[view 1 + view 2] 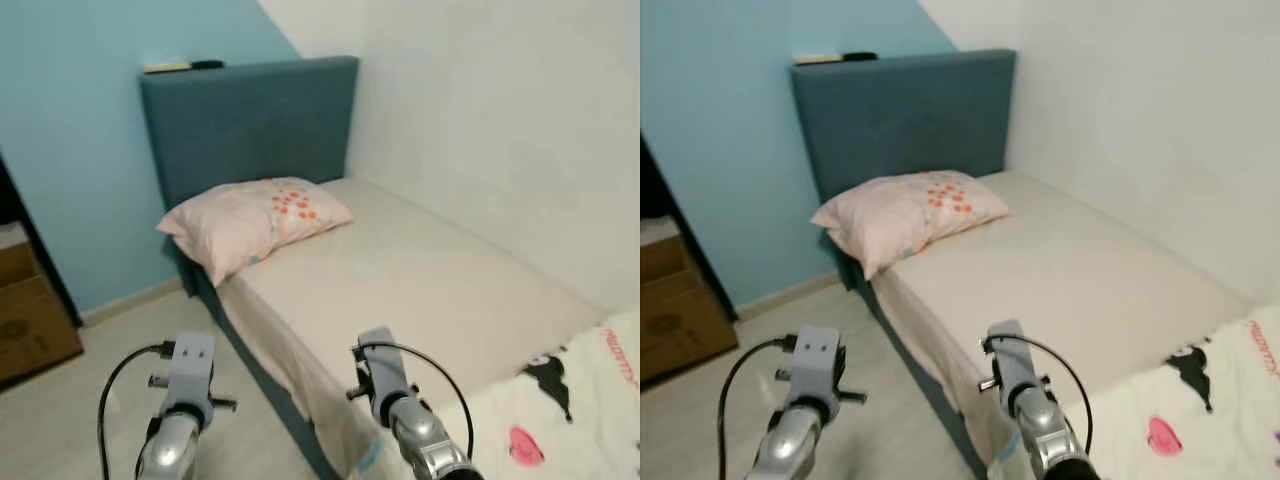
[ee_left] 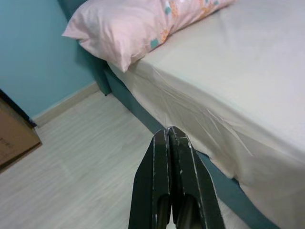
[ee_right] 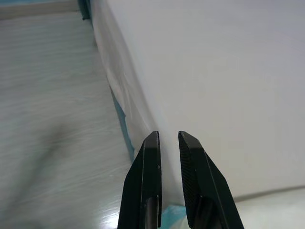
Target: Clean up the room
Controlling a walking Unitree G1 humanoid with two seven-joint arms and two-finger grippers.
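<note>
Pink pillow (image 1: 250, 222) far left on bed (image 1: 440, 280); we approach, left gripper (image 2: 170, 138) closed empty, right gripper (image 3: 167, 140) narrowly parted; next, reach blanket (image 1: 570, 420).

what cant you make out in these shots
- Items on the headboard top: small, one pale and one dark, in the eye views, kind unclear.
- Blanket: cut off by the frame's lower right corner, full print and extent unseen.
- Cardboard box: cut by the left edge.
- Under the pillow: hidden by the pillow.

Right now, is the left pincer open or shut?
Shut. The left pincer has its black fingers pressed together, nothing between them.
</note>
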